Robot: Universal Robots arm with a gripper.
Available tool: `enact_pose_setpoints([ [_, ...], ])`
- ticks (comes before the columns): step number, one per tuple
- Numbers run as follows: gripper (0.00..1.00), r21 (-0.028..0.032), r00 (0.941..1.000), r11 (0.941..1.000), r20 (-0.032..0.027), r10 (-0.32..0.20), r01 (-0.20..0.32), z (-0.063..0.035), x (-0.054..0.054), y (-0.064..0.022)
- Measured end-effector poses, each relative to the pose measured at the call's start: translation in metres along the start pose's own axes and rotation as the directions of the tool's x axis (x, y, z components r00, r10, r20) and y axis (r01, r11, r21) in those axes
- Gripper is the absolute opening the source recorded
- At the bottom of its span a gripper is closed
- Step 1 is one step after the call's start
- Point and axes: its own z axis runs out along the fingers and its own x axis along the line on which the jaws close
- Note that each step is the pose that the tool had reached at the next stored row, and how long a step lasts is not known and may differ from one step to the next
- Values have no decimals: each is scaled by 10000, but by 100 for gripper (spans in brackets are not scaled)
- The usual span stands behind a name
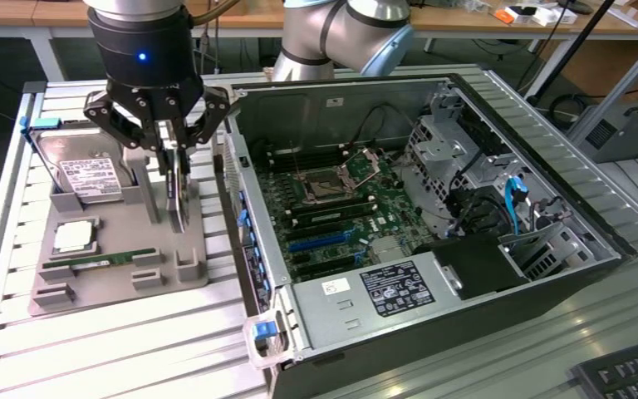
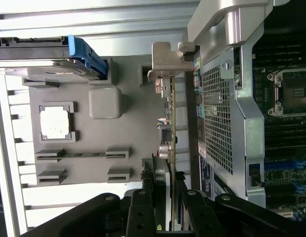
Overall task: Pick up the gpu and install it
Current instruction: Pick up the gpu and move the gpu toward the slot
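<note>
My own black fingers (image 2: 147,197) lay closest to the wrist camera, one on each side of the graphics card (image 2: 173,123). My gripper (image 2: 165,183) was pinching that card, with the jaws drawn in against its two faces rather than spread wide. The card stood upright on its long edge, and from the wrist it appeared as a thin line with its silver end bracket (image 2: 165,59) at the far end from me.

In the exterior view I hung straight down over the grey tray (image 1: 109,287). The card was at the side of the tray next to the open computer case (image 1: 585,249), just beside the case wall. I could not tell whether the card's lower edge was touching the tray or hanging just clear of it.

The tray also held a hard drive (image 1: 86,176) with a white label, a square processor chip (image 1: 76,237) and a narrow green memory stick (image 1: 103,260). All three lay further from the case than the card did.

The case lay on its side on the slatted table (image 1: 130,349), with the motherboard (image 1: 331,216) exposed and a silver power supply (image 1: 385,291) at its near end. A keyboard corner (image 1: 630,374) showed at the exterior view's right.
</note>
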Motion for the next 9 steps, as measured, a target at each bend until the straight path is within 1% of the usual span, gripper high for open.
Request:
enact_pose_setpoints([
  [9,27,-2,10000,10000,0,0,0,-35,-1,-6],
])
